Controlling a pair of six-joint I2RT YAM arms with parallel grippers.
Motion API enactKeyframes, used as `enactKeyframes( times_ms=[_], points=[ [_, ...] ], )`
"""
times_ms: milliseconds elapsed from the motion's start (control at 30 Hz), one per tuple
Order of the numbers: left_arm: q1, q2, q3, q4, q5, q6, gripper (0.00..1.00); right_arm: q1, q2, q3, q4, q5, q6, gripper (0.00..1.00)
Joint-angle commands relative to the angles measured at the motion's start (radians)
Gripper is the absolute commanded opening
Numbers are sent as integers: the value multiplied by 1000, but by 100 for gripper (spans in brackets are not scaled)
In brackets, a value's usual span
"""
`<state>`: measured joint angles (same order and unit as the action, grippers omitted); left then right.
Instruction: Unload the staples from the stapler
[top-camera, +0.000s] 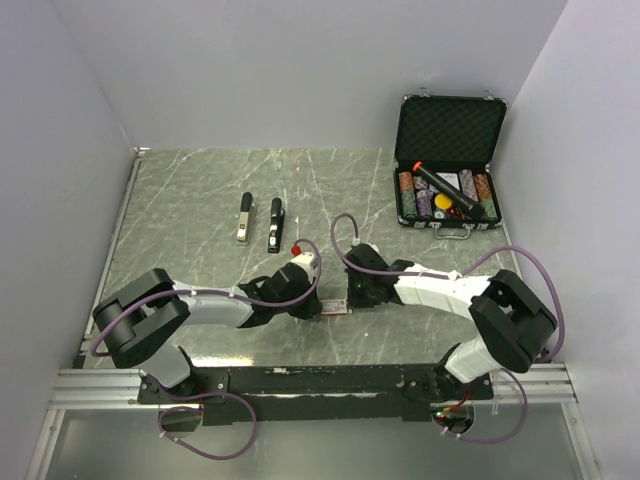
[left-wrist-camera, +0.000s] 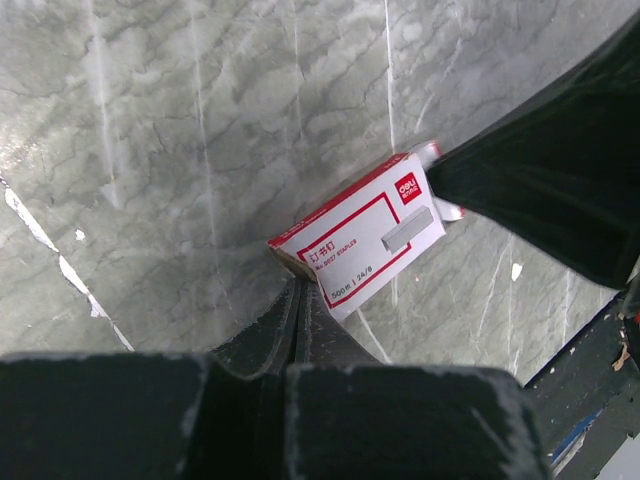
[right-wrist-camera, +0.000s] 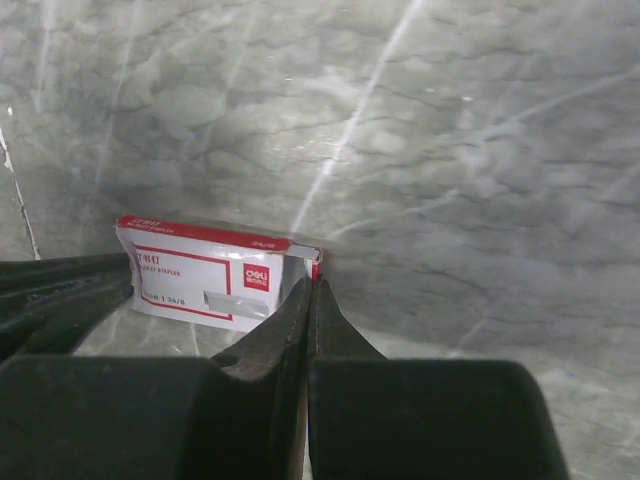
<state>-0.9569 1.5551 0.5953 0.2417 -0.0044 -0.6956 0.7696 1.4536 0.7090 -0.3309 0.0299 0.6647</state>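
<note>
L claw (left-wrist-camera: 298, 290) & R claw (right-wrist-camera: 313, 290) low, shut, tips at box (left-wrist-camera: 365, 235).

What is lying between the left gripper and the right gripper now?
Only a small red-and-white box; the top view shows it, and both wrist views confirm it.

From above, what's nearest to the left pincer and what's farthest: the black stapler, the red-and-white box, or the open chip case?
1. The red-and-white box, right at the left pincer tip.
2. The stapler, farther back, slightly to its left.
3. The chip case, far back on the right.
</note>
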Motion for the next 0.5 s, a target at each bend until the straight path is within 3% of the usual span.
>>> enactKeyframes(
  times_ms=[0, 300, 467],
  points=[
    [-14, 10, 20, -24, 7, -1, 1, 36, 25, 55, 27, -19, 32, 0],
    [-22, 5, 12, -22, 7, -5, 1, 53, 11, 73, -14, 28, 36, 0],
    [-23, 8, 11, -18, 7, -7, 1, 54, -25, 76, -51, 65, 38, 9]
  ],
)
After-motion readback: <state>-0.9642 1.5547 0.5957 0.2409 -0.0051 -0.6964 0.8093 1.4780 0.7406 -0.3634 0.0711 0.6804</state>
